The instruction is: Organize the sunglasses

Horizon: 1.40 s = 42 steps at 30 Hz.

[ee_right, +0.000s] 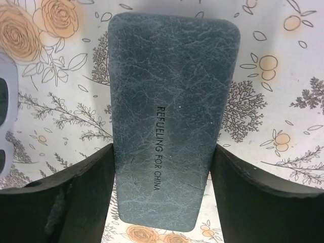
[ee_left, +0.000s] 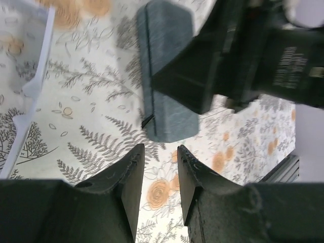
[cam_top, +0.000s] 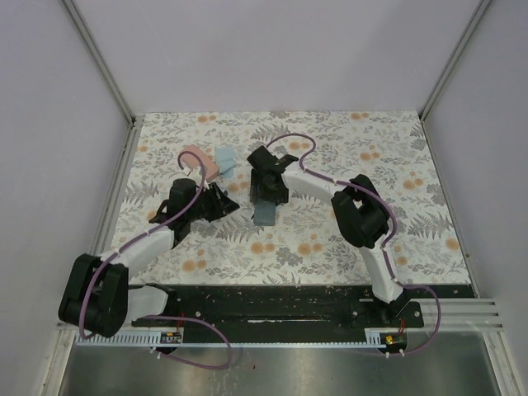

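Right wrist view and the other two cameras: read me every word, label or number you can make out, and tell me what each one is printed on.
"REFUELING FOR CHINA": dark print running lengthwise along the top of the grey-blue case, right wrist view.
White lettering on the black housing of the right arm, left wrist view: too blurred to read.
Top view: nothing there is large enough to read.

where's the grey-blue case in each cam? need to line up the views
Top: the case lies mid-table, just below the right gripper.
Left wrist: upper middle, partly hidden by that gripper.
Right wrist: fills the centre, a finger on either side.
Shared landmark: the right gripper over the case.
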Available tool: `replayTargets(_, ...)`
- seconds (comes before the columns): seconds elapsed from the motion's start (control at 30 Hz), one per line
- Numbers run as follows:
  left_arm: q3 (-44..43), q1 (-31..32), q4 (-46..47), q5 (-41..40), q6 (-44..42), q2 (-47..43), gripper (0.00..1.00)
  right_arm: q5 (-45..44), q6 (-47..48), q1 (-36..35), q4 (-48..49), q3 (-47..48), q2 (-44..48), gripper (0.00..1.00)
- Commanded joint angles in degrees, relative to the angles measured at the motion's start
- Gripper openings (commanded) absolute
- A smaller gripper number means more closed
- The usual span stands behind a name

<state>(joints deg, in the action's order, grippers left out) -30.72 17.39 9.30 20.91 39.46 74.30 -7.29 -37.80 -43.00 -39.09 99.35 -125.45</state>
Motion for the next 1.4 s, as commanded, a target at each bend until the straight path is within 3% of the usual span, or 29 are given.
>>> replayTargets(0.0, -1.19, 0.19, -4.72, -4.38, -1.84, -9.16, 0.36, -6.77, -5.34, 0.72, -2.13, 1.55, -1.03, 0.69)
replayTargets(0.13, -0.31, 0.10, -6.66, -6.75, -2.02, -12.86, 0.36, -7.65, -11.49, 4.84, -2.13, 0.24, 0.46, 0.57)
replayTargets(0.3, 2.76, -0.16, -6.84, -9.56, 0.43, -17.08, 0.37, -6.15, -22.20, 15.74, 0.76, -5.38, 4.06, 0.56)
replayTargets(0.4, 4.79, -0.42, -6.31, -10.53, 1.76, -20.33, 0.39, -7.29, -29.85, 21.89, 2.17, -7.68, 5.47, 0.49)
replayTargets(0.57, 4.71, -0.34, -9.03, -10.27, 1.58, -23.76, 0.41, -9.58, -36.28, 27.61, 3.76, -3.74, 3.46, 0.53)
replayTargets(0.6, 4.62, -0.42, -9.21, -10.53, 1.32, -24.29, 0.42, -9.59, -38.29, 28.14, 3.67, -2.86, 3.11, 0.60)
replayTargets(0.63, 4.53, -0.34, -10.95, -11.32, 0.97, -24.90, 0.45, -9.24, -38.66, 28.41, 3.67, -1.45, 2.76, 0.82)
replayTargets(0.67, 4.35, -0.42, -12.19, -12.11, 0.62, -25.43, 0.49, -8.89, -38.23, 28.59, 3.50, -0.14, 2.32, 0.99)
replayTargets(0.77, 3.39, -0.86, -15.62, -14.39, -0.70, -26.58, 0.66, -7.39, -36.13, 28.50, 2.00, 3.21, 2.92, 0.99)
replayTargets(0.87, 2.42, -2.09, -17.65, -16.42, -1.67, -27.10, 0.73, -6.95, -34.27, 28.41, 1.91, 1.65, 6.87, 0.99)
replayTargets(0.97, 0.41, -3.93, -18.61, -17.21, -1.93, -26.06, 0.80, -8.79, -31.20, 28.41, 3.31, -3.27, 13.63, 0.99)
replayTargets(1.1, -3.90, -6.57, -20.81, -19.58, -0.71, -21.93, 0.99, -9.68, -24.54, 28.50, 9.71, -14.07, 23.30, 0.99)
replayTargets(1.2, -6.89, -9.21, -20.99, -19.67, 1.75, -17.63, 0.99, -3.29, -12.60, 28.50, 19.98, -23.30, 31.38, 1.00)
replayTargets(1.37, -11.27, -13.16, -16.69, -20.20, 5.19, -7.62, 0.99, 6.40, -2.37, 28.50, 29.42, -36.40, 39.83, 1.00)
